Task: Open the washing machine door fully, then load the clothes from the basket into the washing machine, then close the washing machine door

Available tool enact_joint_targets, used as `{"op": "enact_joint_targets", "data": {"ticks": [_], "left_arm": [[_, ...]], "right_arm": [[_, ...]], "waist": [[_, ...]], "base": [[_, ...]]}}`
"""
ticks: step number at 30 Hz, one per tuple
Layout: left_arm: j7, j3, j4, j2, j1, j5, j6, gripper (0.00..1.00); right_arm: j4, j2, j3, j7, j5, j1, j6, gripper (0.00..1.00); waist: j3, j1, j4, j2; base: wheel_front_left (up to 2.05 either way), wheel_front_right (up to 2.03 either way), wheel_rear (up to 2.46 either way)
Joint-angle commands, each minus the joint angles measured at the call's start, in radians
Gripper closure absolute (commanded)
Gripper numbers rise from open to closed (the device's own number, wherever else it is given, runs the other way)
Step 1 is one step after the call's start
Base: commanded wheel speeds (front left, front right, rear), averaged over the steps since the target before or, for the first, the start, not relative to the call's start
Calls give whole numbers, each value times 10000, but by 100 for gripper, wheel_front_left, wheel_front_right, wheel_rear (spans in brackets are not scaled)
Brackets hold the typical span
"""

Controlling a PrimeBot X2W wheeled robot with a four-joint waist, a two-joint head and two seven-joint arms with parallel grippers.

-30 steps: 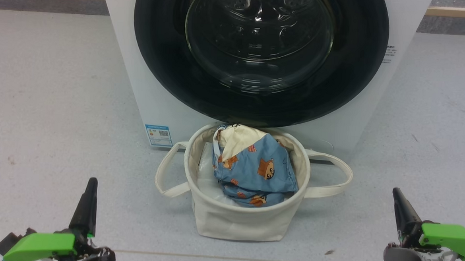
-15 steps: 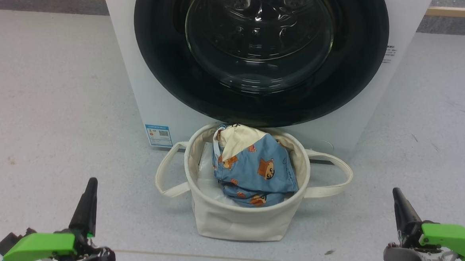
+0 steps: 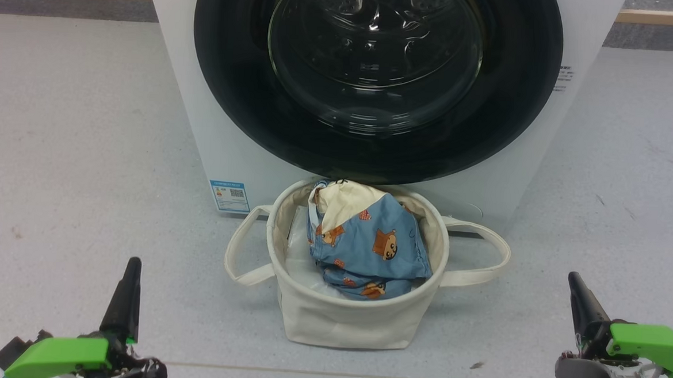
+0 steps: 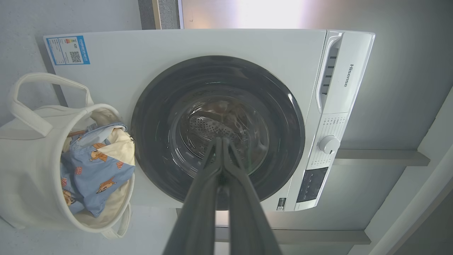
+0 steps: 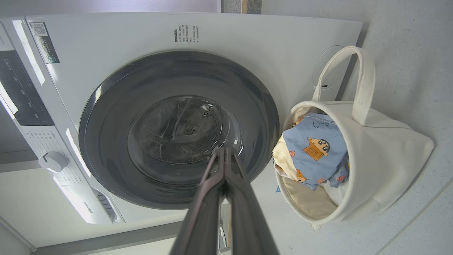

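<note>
One word, Hisense, reads on the washing machine [image 4: 212, 44].

The washing machine door [image 3: 376, 81] is cut off by the head view's top edge

"Hisense" is printed on the drawer front [image 4: 348, 71] of the washing machine [image 4: 177, 46]. The blue sticker [image 3: 229, 195] at its lower left bears a QR code; its small print is unreadable.
</note>
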Motion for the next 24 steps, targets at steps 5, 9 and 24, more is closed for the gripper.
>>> {"op": "enact_joint_targets", "data": {"ticks": [5,9,24], "left_arm": [[72,352,-355,62,-241,37,-54,100],[72,352,-355,61,-241,37,-54,100],[73,352,-355,61,-241,38,-54,100]], "right_arm": [[-385,-262,148,-67,56,-205,2,100],[-385,-262,148,-67,56,-205,2,100],[-385,-262,148,-67,56,-205,2,100]], "waist": [[0,0,0,0],[0,0,0,0],[0,0,0,0]], "base": [[0,0,0],[0,0,0],[0,0,0]]}}
